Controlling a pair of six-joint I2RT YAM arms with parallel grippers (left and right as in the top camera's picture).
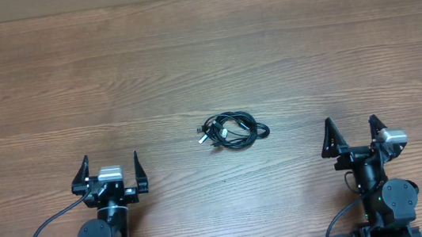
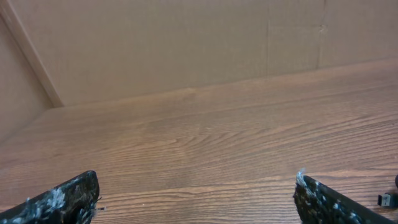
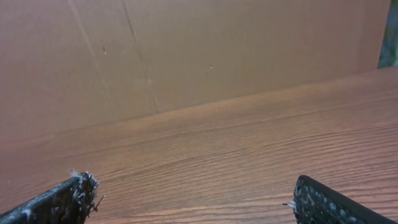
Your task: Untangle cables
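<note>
The cables (image 1: pixel 233 129) lie in one small black knot on the wooden table, at the middle, with a silvery plug end at the knot's left. A small plug end (image 2: pixel 388 199) shows at the far right edge of the left wrist view. My left gripper (image 1: pixel 111 170) is open and empty at the near left, well left of the knot; its fingertips (image 2: pixel 196 190) frame bare wood. My right gripper (image 1: pixel 350 132) is open and empty at the near right, right of the knot; its fingertips (image 3: pixel 193 190) frame bare wood. Neither touches the cables.
The wooden table (image 1: pixel 204 55) stretches far and wide around the knot. A brown cardboard wall (image 2: pixel 186 43) stands behind the table's far edge, also in the right wrist view (image 3: pixel 217 50). Thick black arm wires (image 1: pixel 48 229) curl by each arm's base.
</note>
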